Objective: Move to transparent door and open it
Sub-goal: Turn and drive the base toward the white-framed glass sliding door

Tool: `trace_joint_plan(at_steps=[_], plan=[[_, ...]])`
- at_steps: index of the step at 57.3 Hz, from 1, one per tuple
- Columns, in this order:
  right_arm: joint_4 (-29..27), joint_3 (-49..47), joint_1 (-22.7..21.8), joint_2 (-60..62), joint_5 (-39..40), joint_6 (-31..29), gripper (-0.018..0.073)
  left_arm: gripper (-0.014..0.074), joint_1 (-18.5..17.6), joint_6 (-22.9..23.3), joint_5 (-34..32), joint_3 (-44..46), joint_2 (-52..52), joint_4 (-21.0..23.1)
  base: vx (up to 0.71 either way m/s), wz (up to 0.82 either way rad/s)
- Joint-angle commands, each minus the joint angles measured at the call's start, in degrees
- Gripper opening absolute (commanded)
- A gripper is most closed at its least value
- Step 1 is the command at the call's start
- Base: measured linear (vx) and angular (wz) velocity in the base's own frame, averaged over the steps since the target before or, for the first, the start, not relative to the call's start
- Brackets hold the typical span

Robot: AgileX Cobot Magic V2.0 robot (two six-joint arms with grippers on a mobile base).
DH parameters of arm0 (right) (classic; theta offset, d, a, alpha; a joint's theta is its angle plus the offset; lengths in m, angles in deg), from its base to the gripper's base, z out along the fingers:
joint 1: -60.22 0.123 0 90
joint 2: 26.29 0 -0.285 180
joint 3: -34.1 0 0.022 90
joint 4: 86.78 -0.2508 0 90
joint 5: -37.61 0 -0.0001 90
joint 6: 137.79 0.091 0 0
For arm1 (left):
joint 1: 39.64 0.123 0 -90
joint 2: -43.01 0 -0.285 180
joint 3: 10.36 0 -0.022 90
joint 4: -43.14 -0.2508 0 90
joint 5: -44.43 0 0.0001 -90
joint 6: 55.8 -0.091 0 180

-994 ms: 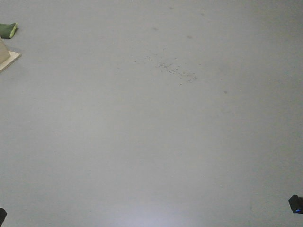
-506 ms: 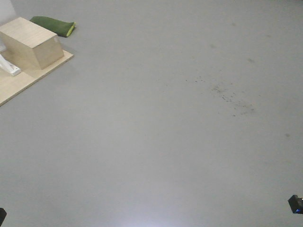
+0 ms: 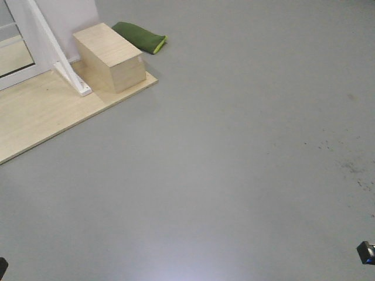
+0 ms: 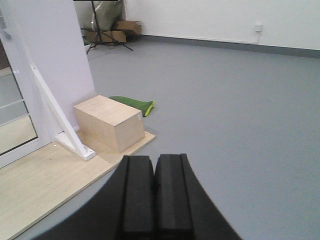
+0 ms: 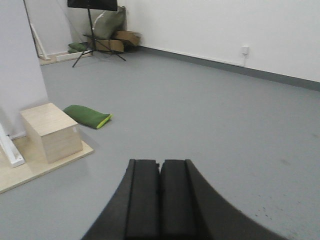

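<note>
My left gripper (image 4: 154, 162) is shut and empty, held above the grey floor. My right gripper (image 5: 160, 165) is shut and empty too. A white-framed glass panel (image 4: 12, 112) with thin white horizontal bars shows at the far left of the left wrist view. Its bottom corner also shows in the front view (image 3: 12, 55). No pull handle shows on it, so I cannot tell whether it is the transparent door. It stands on a light wooden platform (image 3: 41, 114), well ahead and to my left.
A white diagonal brace (image 3: 58, 55) and a wooden box (image 3: 111, 55) stand on the platform beside a white wall panel (image 4: 55, 65). A green bag (image 3: 139, 36) lies behind the box. A tripod (image 5: 92, 30) and boxes stand far back. Grey floor (image 3: 234, 164) spreads ahead and right.
The front view has swung left. The platform, box and green bag slid in from the left edge toward the middle, the white frame and glass came into view, and the floor specks moved right.
</note>
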Motion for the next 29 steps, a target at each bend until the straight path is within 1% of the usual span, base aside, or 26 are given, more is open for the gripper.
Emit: trace_joint_plan(at_steps=[1,14,29], plan=[[0.1,0.3,-0.2,0.9,4.9,-0.4,-0.0001,-0.0003,0.1,0.1,-4.5,-0.8,-0.8,0.1,0.48,0.5],[0.1,0.3,-0.2,0.9,4.9,-0.4,-0.0001,-0.0003,0.1,0.1,-4.5,-0.8,-0.8,0.1,0.47,0.55],[0.1,0.3,-0.2,0.9,4.8,-0.4,-0.0001,-0.0003,0.1,0.1,-4.5,-0.8,-0.8,0.1,0.46,0.67]])
